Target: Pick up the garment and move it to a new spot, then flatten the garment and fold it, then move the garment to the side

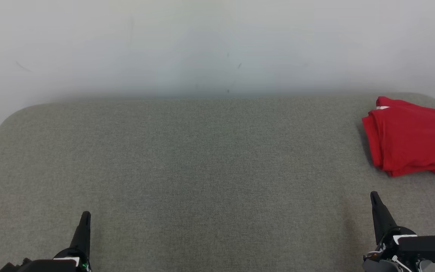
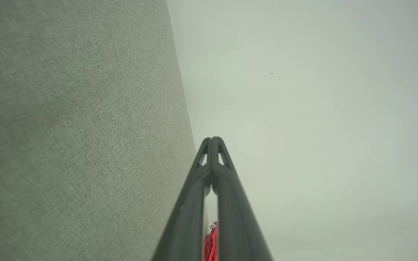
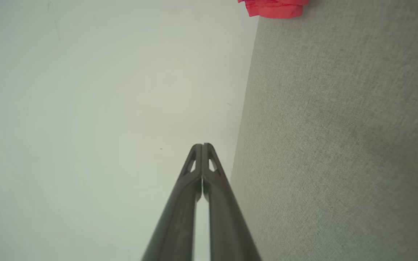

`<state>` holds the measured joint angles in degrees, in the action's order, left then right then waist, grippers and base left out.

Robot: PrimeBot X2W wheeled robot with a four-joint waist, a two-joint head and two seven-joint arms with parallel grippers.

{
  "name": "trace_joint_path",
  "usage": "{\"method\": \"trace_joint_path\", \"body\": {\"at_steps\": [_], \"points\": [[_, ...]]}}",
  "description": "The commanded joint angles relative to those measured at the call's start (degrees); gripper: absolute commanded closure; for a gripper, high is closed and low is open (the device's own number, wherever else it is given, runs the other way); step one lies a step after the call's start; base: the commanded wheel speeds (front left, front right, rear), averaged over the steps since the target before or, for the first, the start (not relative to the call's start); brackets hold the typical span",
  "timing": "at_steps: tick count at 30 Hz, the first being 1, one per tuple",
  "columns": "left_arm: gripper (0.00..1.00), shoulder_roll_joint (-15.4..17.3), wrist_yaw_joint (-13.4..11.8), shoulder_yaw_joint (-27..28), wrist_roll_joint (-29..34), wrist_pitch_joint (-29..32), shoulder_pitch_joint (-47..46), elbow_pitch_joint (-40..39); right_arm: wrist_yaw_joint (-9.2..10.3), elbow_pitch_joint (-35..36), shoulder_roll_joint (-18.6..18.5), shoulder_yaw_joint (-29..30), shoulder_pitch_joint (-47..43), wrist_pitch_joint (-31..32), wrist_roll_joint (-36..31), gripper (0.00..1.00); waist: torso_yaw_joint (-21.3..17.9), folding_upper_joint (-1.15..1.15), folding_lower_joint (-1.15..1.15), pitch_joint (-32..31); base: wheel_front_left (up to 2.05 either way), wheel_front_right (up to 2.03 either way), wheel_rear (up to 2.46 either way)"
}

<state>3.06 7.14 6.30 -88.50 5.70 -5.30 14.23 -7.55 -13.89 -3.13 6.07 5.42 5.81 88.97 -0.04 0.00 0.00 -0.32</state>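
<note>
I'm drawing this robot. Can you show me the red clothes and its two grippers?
red garment [image 1: 414, 141]: head view, middle of its folded top layer.
left gripper [image 1: 85, 215]: head view, tips of its shut fingers.
right gripper [image 1: 374, 195]: head view, tips of its shut fingers.

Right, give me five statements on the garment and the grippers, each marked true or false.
1. The garment lies folded on the right of the table. True.
2. The left gripper holds the garment. False: its jaws are shut on nothing, well apart from the garment.
3. The right gripper has its jaws open. False: they are shut, tip against tip.
4. The garment is red. True.
5. The right gripper is the one nearer the garment. True.
</note>
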Motion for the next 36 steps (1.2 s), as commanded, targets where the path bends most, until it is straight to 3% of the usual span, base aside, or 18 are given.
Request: {"method": "trace_joint_path", "body": {"at_steps": [1,10,36], "points": [[1.00,-0.15,0.51,0.21,-1.24,0.32,-0.90,-0.26,0.12,0.02,0.14,0.28,0.66,0.31,0.95,1.00,0.01,0.00,0.00,0.08,0.00,0.00,0.00],[1.00,-0.26,0.45,0.37,-4.12,1.09,-1.29,-0.25,0.12,-0.17,0.36,0.66,1.08,0.88,3.67,1.00,0.04,0.00,0.00,0.48,0.00,0.00,0.00],[1.00,-0.25,0.43,0.35,-4.05,1.01,-1.26,-0.23,0.12,-0.17,0.33,0.59,1.01,0.88,3.47,1.00,0.04,0.00,0.00,0.50,0.00,0.00,0.00]]}}
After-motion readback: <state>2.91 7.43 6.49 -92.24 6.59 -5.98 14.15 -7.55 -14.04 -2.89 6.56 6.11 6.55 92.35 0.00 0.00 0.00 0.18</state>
